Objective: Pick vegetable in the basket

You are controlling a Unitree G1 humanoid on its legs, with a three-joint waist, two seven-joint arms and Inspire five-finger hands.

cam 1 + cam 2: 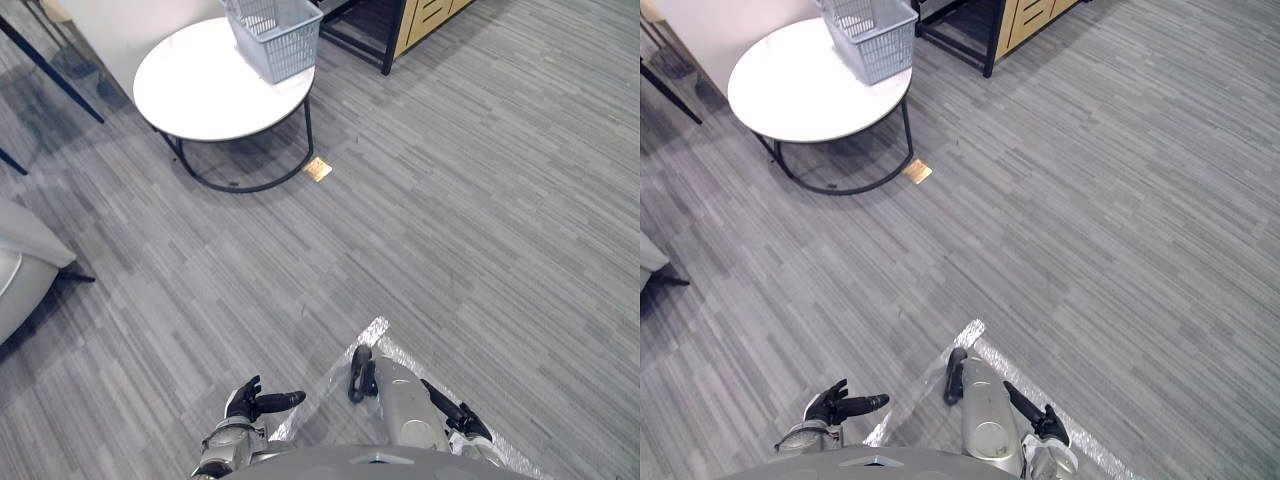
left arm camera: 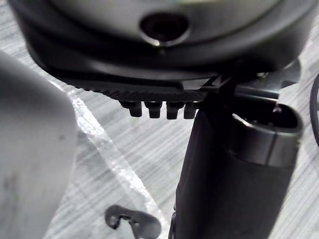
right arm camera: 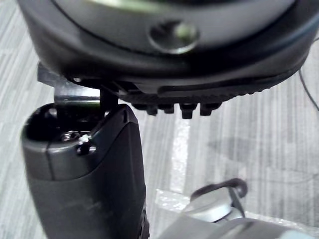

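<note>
Grey mesh basket sits at the far edge of the round white counter; whether a vegetable lies inside cannot be made out; left hand and right hand hang well short of the counter, fingers relaxed, empty; basket probably light and stiff; rim looks the surest hold.

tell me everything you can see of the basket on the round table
The basket is pale grey-blue and looks like plastic, with walls of open lattice. It stands upright on the far part of the round white table, close to the table's right edge. Its top is cut off by the picture's edge, and what it holds cannot be made out. Only the table touches it.
</note>
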